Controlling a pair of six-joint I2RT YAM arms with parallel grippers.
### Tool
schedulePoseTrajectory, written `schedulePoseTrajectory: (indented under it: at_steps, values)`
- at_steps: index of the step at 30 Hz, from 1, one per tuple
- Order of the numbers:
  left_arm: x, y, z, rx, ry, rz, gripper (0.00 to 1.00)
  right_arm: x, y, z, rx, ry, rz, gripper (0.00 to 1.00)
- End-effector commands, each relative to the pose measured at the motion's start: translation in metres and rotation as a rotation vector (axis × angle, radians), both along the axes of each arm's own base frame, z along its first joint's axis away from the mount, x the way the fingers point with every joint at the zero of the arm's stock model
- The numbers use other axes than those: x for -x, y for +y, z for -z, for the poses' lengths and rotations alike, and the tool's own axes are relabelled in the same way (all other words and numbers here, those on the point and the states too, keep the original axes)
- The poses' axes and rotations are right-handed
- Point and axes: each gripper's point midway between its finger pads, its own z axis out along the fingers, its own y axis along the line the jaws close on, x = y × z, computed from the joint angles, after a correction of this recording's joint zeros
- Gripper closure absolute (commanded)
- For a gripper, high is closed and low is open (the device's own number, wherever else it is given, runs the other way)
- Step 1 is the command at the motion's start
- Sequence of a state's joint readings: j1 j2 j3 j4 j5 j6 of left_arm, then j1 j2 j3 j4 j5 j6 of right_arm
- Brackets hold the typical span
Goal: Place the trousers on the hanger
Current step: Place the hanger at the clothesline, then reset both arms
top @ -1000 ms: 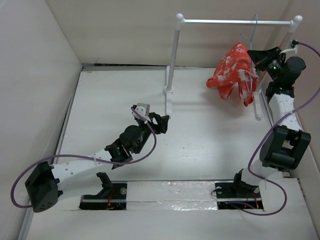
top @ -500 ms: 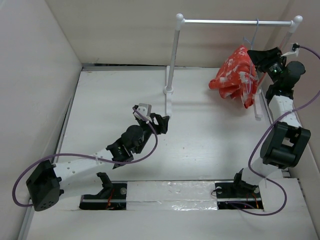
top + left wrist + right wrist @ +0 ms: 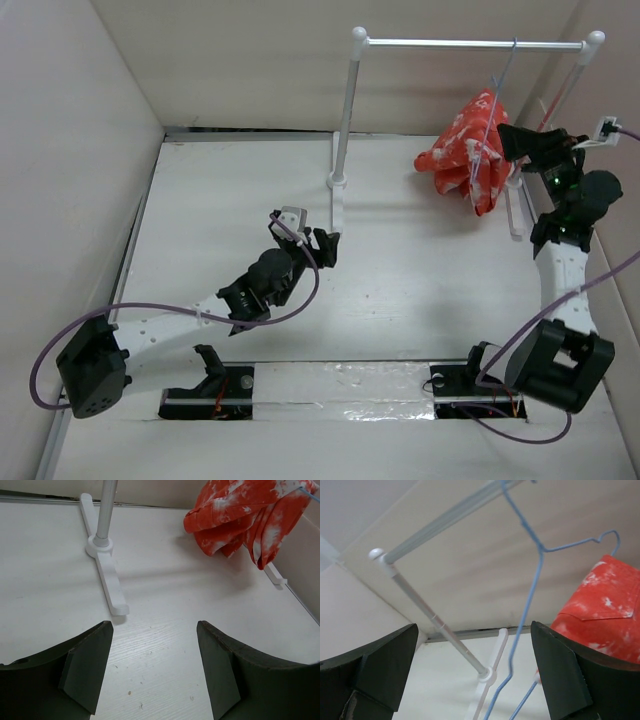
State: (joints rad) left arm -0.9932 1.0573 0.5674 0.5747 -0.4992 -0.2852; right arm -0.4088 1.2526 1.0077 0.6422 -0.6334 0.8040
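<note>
Pulling your right gripper (image 3: 472, 672) away carelessly, fingers spread and empty, could have snagged the hanger (image 3: 531, 587) and tipped it off the crossbar (image 3: 470, 43). The trousers (image 3: 465, 150) hung bunched over it at 1 o'clock, long axis roughly vertical, legs pointing downward; your left gripper (image 3: 155, 670) was spread too, holding nothing.

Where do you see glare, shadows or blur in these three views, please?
Top external: glare on the shiny strip at the near edge. Left wrist: a soft shadow on the table below the trousers. Right wrist: the hanger is slightly blurred against the unevenly lit wall.
</note>
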Motion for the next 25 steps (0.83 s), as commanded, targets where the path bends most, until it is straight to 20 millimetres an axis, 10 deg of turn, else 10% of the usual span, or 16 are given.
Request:
schedulePoseTrajectory:
  at_steps: [1,10,19,25]
  values:
    - [-0.006,-0.003,-0.022,0.032,-0.027,-0.021,0.34,0.053,0.043,-0.030,0.130,-0.194,-0.083,0.00]
    - [-0.009,0.000,-0.023,0.053,-0.024,-0.049,0.34,0.137,0.147,0.053,0.369,-0.174,-0.332,0.00]
    - [0.009,0.019,-0.019,0.175,-0.011,-0.041,0.34,0.177,0.163,0.181,0.480,0.054,-0.429,0.00]
    - [0.019,0.025,0.003,0.177,0.063,-0.025,0.35,0.182,0.164,0.180,0.487,0.058,-0.410,0.00]
